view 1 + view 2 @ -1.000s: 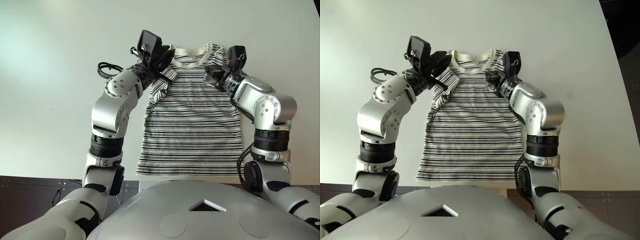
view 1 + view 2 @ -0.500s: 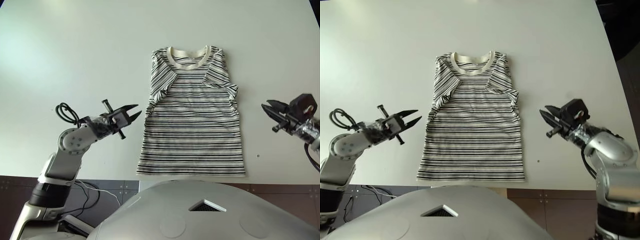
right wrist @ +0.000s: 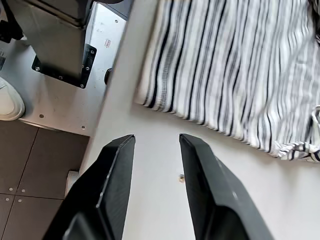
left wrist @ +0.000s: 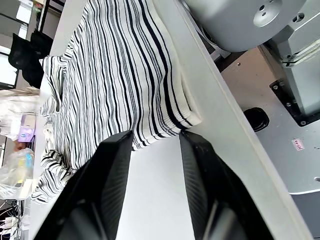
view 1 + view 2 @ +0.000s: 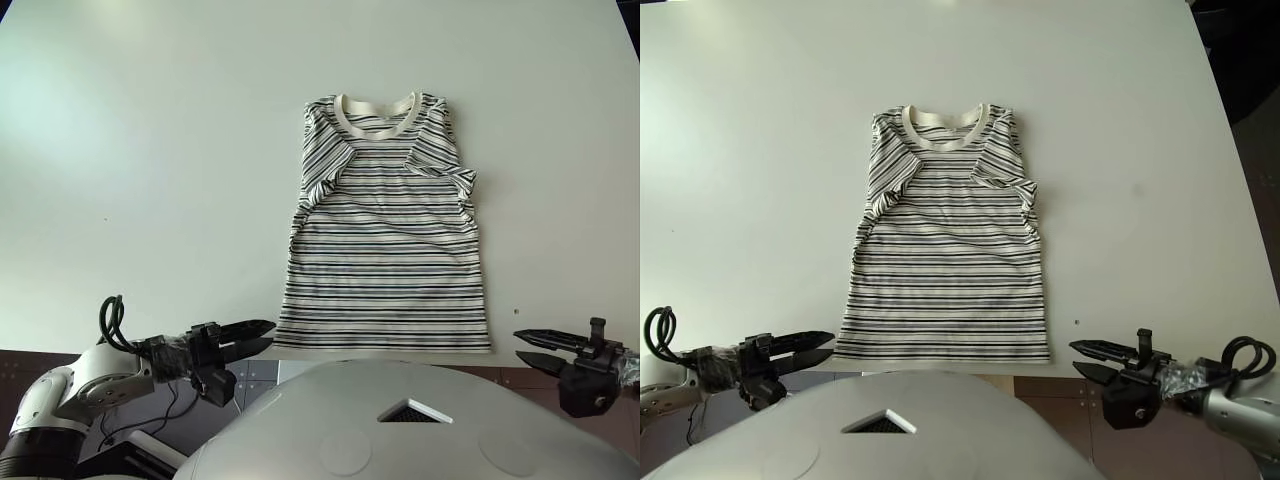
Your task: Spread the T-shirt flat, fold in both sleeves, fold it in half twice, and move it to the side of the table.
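- Shirt lies flat mid-table, collar at the far side, hem right at the near edge, sleeves tucked in.
- Left gripper and right gripper hang low off that near edge, one just outside each hem corner. Both are partly open with nothing in them.
- Risk imo: coming in this low, a finger could bump the table edge, or shove the hem into wrinkles instead of slipping under it.
- The sleeve tucks look loose and bunched, so an uneven lift might drag them open.
- As for what holds what: the table carries the shirt.
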